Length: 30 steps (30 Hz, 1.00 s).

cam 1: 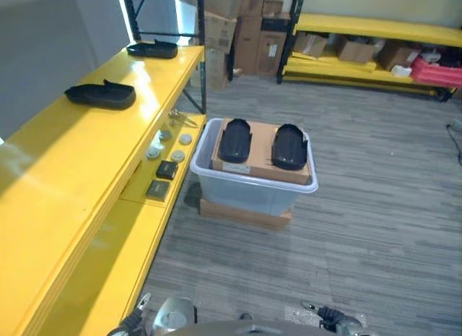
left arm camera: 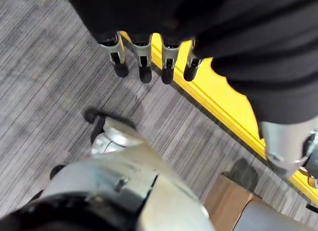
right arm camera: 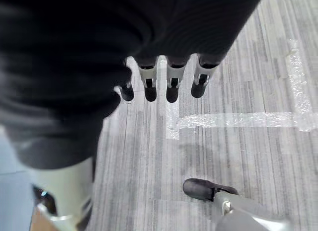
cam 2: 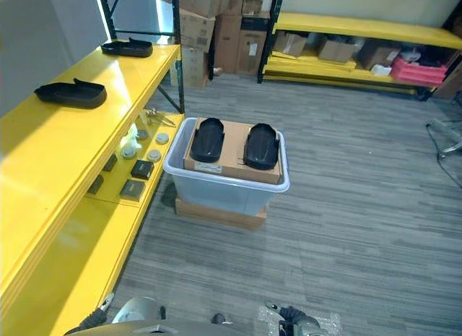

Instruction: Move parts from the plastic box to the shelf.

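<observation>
the yellow shelf (cam 1: 86, 170) runs off the left and bottom edges. the cardboard sheet (cam 1: 261, 157) hides the plastic box's (cam 1: 249, 188) inside. small items on the lower shelf (cam 1: 164, 159) are too small to identify.

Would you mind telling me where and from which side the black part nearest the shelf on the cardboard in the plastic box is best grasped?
Probably across its long side edges near the middle, coming from above. The black part lies flat on the cardboard sheet atop the plastic box, elongated, pointing away from the robot, with clear space beside the second part. Both hands hang open: left hand, right hand.
</observation>
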Motion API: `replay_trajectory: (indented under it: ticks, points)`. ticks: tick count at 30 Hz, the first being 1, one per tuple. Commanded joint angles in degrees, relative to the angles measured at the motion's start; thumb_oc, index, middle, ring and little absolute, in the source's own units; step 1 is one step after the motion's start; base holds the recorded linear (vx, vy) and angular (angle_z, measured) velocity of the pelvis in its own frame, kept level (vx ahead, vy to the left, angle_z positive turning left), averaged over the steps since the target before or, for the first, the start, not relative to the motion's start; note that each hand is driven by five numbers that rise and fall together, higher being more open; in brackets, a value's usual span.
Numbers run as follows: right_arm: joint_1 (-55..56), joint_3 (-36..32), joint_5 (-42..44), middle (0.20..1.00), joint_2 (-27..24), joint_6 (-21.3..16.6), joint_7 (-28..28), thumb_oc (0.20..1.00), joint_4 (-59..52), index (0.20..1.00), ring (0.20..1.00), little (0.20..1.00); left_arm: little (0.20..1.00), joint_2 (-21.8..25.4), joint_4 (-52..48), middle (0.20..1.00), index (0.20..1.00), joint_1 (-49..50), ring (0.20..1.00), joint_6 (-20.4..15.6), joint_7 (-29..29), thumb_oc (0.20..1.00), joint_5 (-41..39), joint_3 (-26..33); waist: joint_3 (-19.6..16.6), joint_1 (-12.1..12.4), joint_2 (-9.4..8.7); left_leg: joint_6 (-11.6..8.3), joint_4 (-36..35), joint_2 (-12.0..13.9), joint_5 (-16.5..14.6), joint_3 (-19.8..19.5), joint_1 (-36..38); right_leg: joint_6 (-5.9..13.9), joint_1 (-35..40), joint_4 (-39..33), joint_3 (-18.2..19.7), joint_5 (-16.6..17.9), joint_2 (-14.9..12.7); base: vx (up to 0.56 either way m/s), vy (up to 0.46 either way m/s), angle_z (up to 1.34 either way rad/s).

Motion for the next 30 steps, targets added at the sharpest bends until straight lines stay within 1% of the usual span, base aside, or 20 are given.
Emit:
replay_trajectory:
  ticks: [1,2,4,6,7,9,10,11,12,14,16,18,19,21,22,23,26,28,29,30]
  points:
    - [1.53,-0.11,-2.30,1.000,-1.73,-0.18,-1.02,1.000,0.77,1.000,1.000,1.000,1.000,0.69,-0.65,1.000,1.000,-1.21,1.000,0.09,0.78,1.000,-2.37,-1.81,1.89,1.83,2.10,-0.59,-6.60,-1.37,10.25,2.34,-5.93,6.81,-2.11,-0.25,0.76,2.62,0.33,0.32,0.161,0.39]
    - [1.92,0.11,-2.15,1.000,-1.69,-0.37,-1.14,1.000,0.74,1.000,1.000,1.000,1.000,0.78,-1.11,1.000,1.000,-0.97,1.000,0.67,0.96,1.000,-2.36,-1.77,2.15,2.50,3.06,-1.24,-9.28,-1.33,14.53,2.36,-8.39,6.61,-1.27,0.31,1.30,2.41,1.51,0.24,0.094,0.40]
    - [2.34,0.82,-2.15,1.000,-1.77,-0.73,-1.17,1.000,0.03,1.000,1.000,1.000,1.000,1.03,-1.54,1.000,1.000,-0.38,1.000,0.91,0.78,1.000,-2.03,-1.25,2.70,3.59,3.63,-1.75,-9.16,-1.87,17.20,1.34,-11.33,6.02,-0.23,1.55,1.73,1.23,2.46,0.29,0.118,0.10]
    - [2.05,1.58,-2.10,1.000,-1.68,-0.80,-1.26,1.000,-0.83,1.000,1.000,1.000,1.000,0.93,-1.44,1.000,1.000,0.26,1.000,0.38,1.06,1.000,-1.69,-0.46,2.68,4.58,3.59,-1.22,-8.17,-2.56,16.30,0.41,-12.09,5.78,-0.03,2.85,1.50,-0.14,2.53,0.29,0.113,-0.45]
    - [0.95,2.77,-1.89,1.000,-1.40,-0.54,-0.74,1.000,-1.10,1.000,1.000,1.000,1.000,0.61,-0.48,1.000,1.000,1.24,1.000,-0.92,1.85,1.000,-2.27,0.85,2.33,5.53,3.41,0.15,-6.69,-3.02,14.74,1.18,-11.59,5.30,0.26,5.45,1.15,-2.14,2.48,0.30,0.073,-0.84]
    - [0.30,3.41,-1.85,1.000,-0.83,-1.15,0.32,1.000,-1.30,1.000,1.000,1.000,1.000,0.73,0.13,1.000,1.000,1.63,1.000,-1.76,1.81,1.000,-2.23,1.69,1.98,6.58,3.19,1.04,-5.17,-3.06,13.18,2.39,-11.60,4.87,1.81,7.81,0.56,-5.10,2.40,0.32,0.027,-0.85]
    - [-0.10,3.89,-1.38,1.000,-0.22,-1.62,0.74,1.000,-1.58,1.000,1.000,1.000,1.000,0.98,0.43,1.000,1.000,1.73,1.000,-2.41,1.77,1.000,-1.22,1.93,1.62,7.34,2.50,1.71,-4.31,-3.55,10.68,3.60,-10.59,4.87,4.06,9.67,-0.72,-8.45,1.54,0.26,-0.008,-0.63]
    - [-0.33,4.04,-1.23,1.000,0.04,-1.44,0.67,1.000,-1.70,1.000,1.000,1.000,1.000,1.07,0.48,1.000,1.000,1.65,1.000,-2.45,1.88,1.000,-0.94,2.01,1.39,7.55,2.49,2.27,-4.50,-3.53,10.20,4.04,-10.03,4.85,4.32,10.63,-1.38,-9.38,1.38,0.31,0.030,-0.53]
    - [-1.18,4.63,-0.66,1.000,1.09,-1.46,0.32,1.000,-1.94,1.000,1.000,1.000,1.000,1.29,0.76,1.000,1.000,1.33,1.000,-2.53,2.17,1.000,-0.02,2.02,0.57,8.10,2.77,4.86,-6.02,-3.75,9.19,5.02,-7.56,4.79,3.43,16.21,-3.46,-10.88,1.26,0.17,0.051,-0.23]
    - [-2.07,5.36,1.18,1.000,1.90,-1.69,0.15,1.000,-2.04,1.000,1.000,1.000,1.000,1.24,0.87,1.000,1.000,1.15,1.000,-2.93,1.60,1.000,0.94,0.94,0.57,7.95,3.30,6.64,-7.40,-4.50,7.61,3.70,-4.77,5.92,-0.51,23.74,-3.62,-9.28,0.11,0.22,0.060,-0.30]
    - [-2.07,5.14,1.30,1.000,2.37,-2.33,-0.15,1.000,-2.23,1.000,1.000,1.000,1.000,1.20,0.66,1.000,1.000,0.99,1.000,-3.09,1.40,1.000,1.54,0.34,0.80,7.87,3.68,7.06,-7.77,-4.45,6.90,3.21,-3.63,6.48,-2.16,25.26,-3.81,-8.55,-1.30,0.11,-0.018,-0.11]
    - [-2.96,5.22,3.09,1.000,2.61,-2.93,-1.26,1.000,-4.41,1.000,1.000,1.000,1.000,2.01,-1.29,1.000,1.000,-0.29,1.000,-2.51,1.34,1.000,-0.09,-2.46,1.66,7.62,4.56,6.66,-8.29,-4.02,5.83,1.11,-1.50,7.94,-4.75,20.07,-3.70,-6.10,-5.83,0.04,-0.185,0.05]
    - [-3.17,5.29,3.38,1.000,2.60,-3.13,-1.51,1.000,-4.71,1.000,1.000,1.000,1.000,2.20,-1.61,1.000,1.000,-0.62,1.000,-2.27,1.35,1.000,-0.50,-2.91,1.72,7.58,4.62,6.46,-8.18,-3.88,5.74,0.82,-1.50,8.22,-4.92,18.64,-3.46,-5.42,-6.47,0.01,-0.241,0.09]
    - [-3.79,5.47,4.40,1.000,2.51,-3.27,-2.16,1.000,-5.51,1.000,1.000,1.000,1.000,2.73,-2.27,1.000,1.000,-1.78,1.000,-1.59,1.22,1.000,-1.53,-3.85,1.75,7.37,4.36,5.81,-8.23,-3.45,5.51,0.36,-1.55,9.48,-6.15,12.63,-2.57,-1.36,-8.93,0.00,-0.286,0.25]
    - [-4.71,5.28,5.20,1.000,2.43,-3.23,-2.33,1.000,-5.85,1.000,1.000,1.000,1.000,3.33,-2.70,1.000,1.000,-3.14,1.000,-1.35,1.28,1.000,-2.62,-4.67,1.84,6.94,3.40,5.34,-8.51,-2.86,4.49,0.00,-1.40,11.40,-8.65,7.24,-1.02,4.70,-11.87,0.02,-0.463,0.28]
    - [-5.10,5.09,4.71,1.000,2.51,-3.20,-2.13,1.000,-5.85,1.000,1.000,1.000,1.000,3.73,-3.06,1.000,1.000,-3.82,1.000,-0.90,1.61,1.000,-3.58,-4.75,1.99,6.54,3.00,4.91,-8.90,-1.72,3.83,-0.04,-0.90,12.35,-9.94,5.62,-0.30,6.88,-13.03,0.04,-0.511,0.11]
    - [-4.77,5.11,4.05,1.000,2.66,-3.01,-1.75,1.000,-6.09,1.000,1.000,1.000,1.000,3.99,-3.55,1.000,1.000,-4.51,1.000,0.01,2.49,1.000,-4.40,-4.14,1.80,5.72,2.09,3.35,-9.26,1.89,3.01,-0.01,-0.06,13.96,-9.60,3.29,-0.28,6.81,-13.16,0.15,-0.442,0.21]
    - [-3.58,4.63,2.65,1.000,2.86,-2.57,-1.28,1.000,-5.28,1.000,1.000,1.000,1.000,3.29,-2.46,1.000,1.000,-3.76,1.000,-0.74,2.87,1.000,-4.20,-3.48,1.13,5.26,1.11,1.41,-8.15,5.37,3.17,0.58,0.33,13.64,-7.69,2.56,-1.71,5.46,-12.24,0.30,-0.575,0.45]
    - [-2.64,4.30,2.67,1.000,2.49,-2.72,-1.22,1.000,-4.58,1.000,1.000,1.000,1.000,2.16,-1.70,1.000,1.000,-2.51,1.000,-1.70,2.39,1.000,-3.32,-3.27,0.77,4.77,0.97,-0.41,-8.51,8.22,4.35,1.06,1.64,12.41,-6.42,2.47,-2.90,4.12,-10.73,0.22,-0.336,0.49]
    - [-2.49,4.22,2.68,1.000,2.36,-2.83,-1.21,1.000,-4.42,1.000,1.000,1.000,1.000,1.93,-1.58,1.000,1.000,-2.26,1.000,-2.09,2.50,1.000,-3.27,-3.23,0.74,4.67,1.02,-0.69,-8.67,8.59,4.56,1.08,1.90,12.22,-6.21,2.40,-2.95,3.94,-10.47,0.23,-0.349,0.49]
